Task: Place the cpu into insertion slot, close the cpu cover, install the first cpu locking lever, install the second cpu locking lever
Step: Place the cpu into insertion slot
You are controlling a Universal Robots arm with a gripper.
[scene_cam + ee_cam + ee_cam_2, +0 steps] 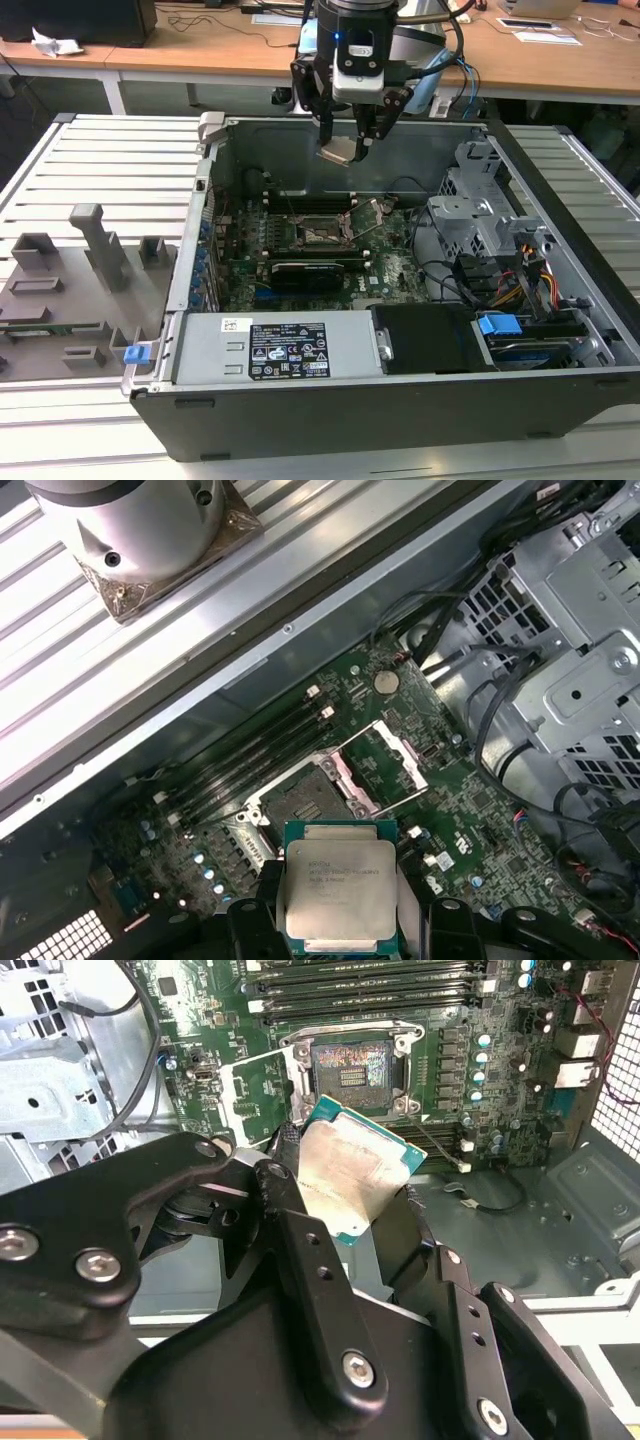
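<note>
Exterior view, nearest first. The power supply (285, 350) with a white-labelled sticker sits along the case's front edge. A black drive block (425, 338) is just beside it on the exterior view's right, and the blue clip (497, 325) is in plain view.

Further in is the green board. The long black graphics card (310, 272) lies across it, and the insertion slot (322, 236) is just behind the card, open, with its pin field bare. The cpu cover (377, 213) is flipped up beside the slot and tilted, with board visible through its window. I can't separate the locking levers from the metal rim.

Above the board, near the back wall, the gripper (343, 148) has both fingers clamped on opposite edges of the cpu (338, 153). The chip is tilted, in the air, and apart from the slot.

In the second wrist view the cpu (350, 1175) overlaps the lower rim of the slot (350, 1065). The black fingers (290, 1195) hide its side edges, and the cover (255, 1085) is alongside.

In the first wrist view the cpu (340, 890) has its metal top facing the camera and its lower edge is cut off. The slot (305, 795) and cover (385, 755) are beyond it.

Wooden desks (200, 50) are farthest away.
</note>
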